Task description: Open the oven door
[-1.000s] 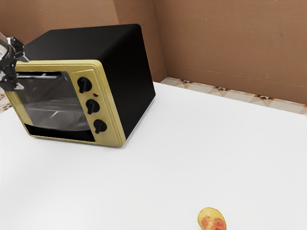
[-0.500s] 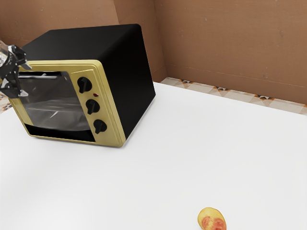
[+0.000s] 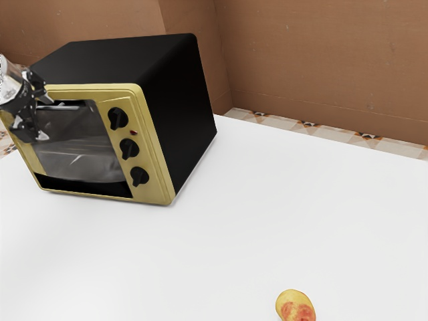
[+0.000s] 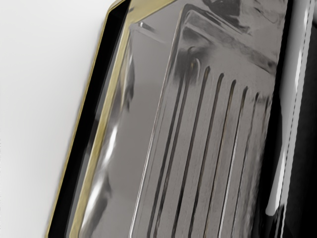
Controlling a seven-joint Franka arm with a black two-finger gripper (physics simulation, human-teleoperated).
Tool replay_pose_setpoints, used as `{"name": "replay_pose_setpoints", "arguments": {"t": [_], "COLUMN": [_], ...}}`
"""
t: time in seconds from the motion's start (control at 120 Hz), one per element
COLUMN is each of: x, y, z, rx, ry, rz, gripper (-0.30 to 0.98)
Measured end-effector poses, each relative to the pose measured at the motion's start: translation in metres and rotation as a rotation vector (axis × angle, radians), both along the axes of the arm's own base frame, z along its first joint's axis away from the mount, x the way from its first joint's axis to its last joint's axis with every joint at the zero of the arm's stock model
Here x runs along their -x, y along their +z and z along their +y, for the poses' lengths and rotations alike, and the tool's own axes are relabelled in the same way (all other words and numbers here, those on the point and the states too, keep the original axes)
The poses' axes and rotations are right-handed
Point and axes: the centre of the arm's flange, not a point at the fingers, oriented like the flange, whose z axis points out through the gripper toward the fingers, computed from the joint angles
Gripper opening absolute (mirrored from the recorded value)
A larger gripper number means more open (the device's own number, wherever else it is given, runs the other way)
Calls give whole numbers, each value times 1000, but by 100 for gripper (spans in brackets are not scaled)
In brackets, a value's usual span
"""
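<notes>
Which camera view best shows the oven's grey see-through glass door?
The exterior view: it shows the grey glass door from its grey bar handle down to the lower edge, though the black two-finger gripper covers one upper corner. The wrist view shows part of the glass closer up, with long parallel grooves.

brown walls (image 3: pixel 321 60), patterned tile floor (image 3: pixel 314 130), white tabletop (image 3: pixel 234 227)

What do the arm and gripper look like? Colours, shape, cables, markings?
Arm: whitish, glossy, rounded at the exterior view's left edge. Gripper: black, angular, two fingers with light grey tips. Can't make out any cables or markings.
</notes>
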Motion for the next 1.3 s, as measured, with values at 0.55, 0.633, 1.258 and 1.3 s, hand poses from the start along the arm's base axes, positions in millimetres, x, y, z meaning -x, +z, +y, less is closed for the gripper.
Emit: {"name": "replay_pose_setpoints", "arguments": {"t": [0.55, 0.633, 1.258, 1.3], "x": [34, 63, 127, 66], "y": [-23, -29, 161, 154], "z": [-10, -19, -296, -386], "rx": [76, 100, -67, -5], "ry": [-2, -7, -422, -581], "rz": [-33, -56, -222, -125], "gripper": [68, 68, 68, 68]}}
